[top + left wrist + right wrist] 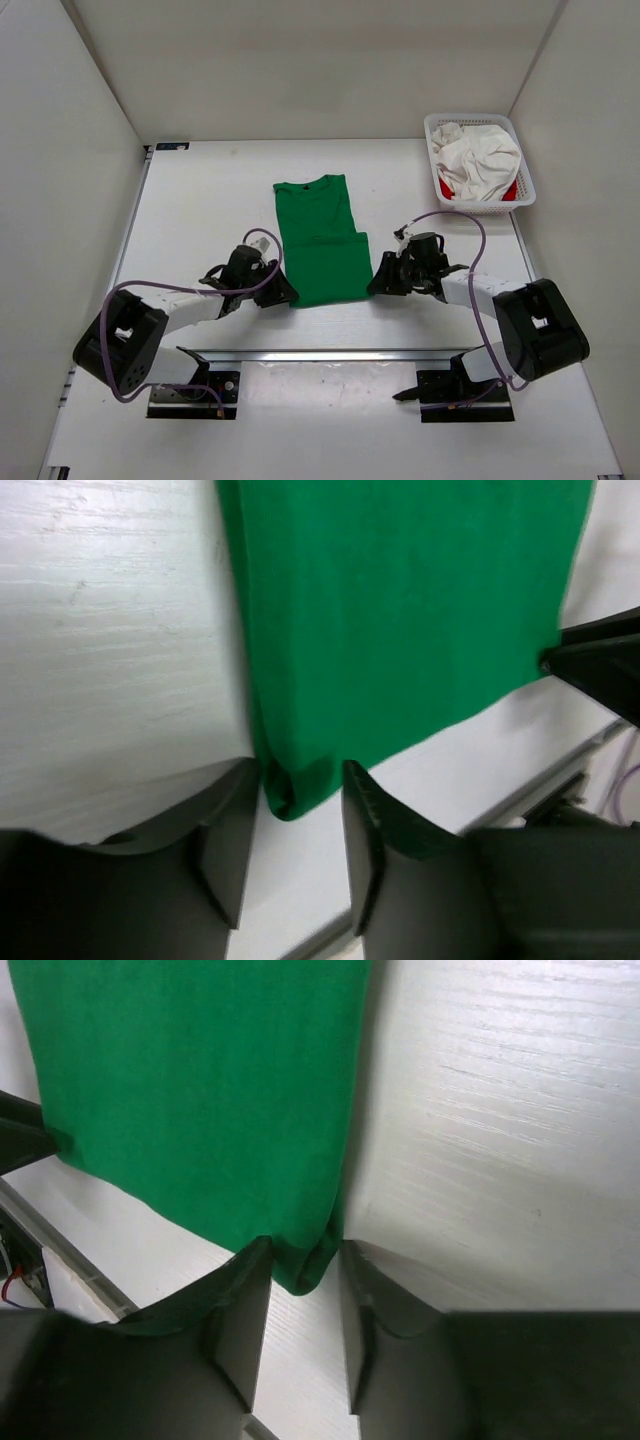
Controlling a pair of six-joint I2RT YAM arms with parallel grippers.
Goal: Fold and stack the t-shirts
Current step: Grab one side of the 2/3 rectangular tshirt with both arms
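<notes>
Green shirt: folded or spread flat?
Partly folded. The green shirt lies as a narrow strip, no sleeves sticking out, with a cloth edge across its middle.

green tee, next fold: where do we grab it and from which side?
Take the green tee by its two near corners, one per arm, coming in low from the near edge. It lies flat, collar far. One corner sits between the open fingers of the left gripper, the other in the right gripper.

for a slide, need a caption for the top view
Left gripper and right gripper open at near corners of the green shirt; white shirt and red shirt in the basket.
</notes>
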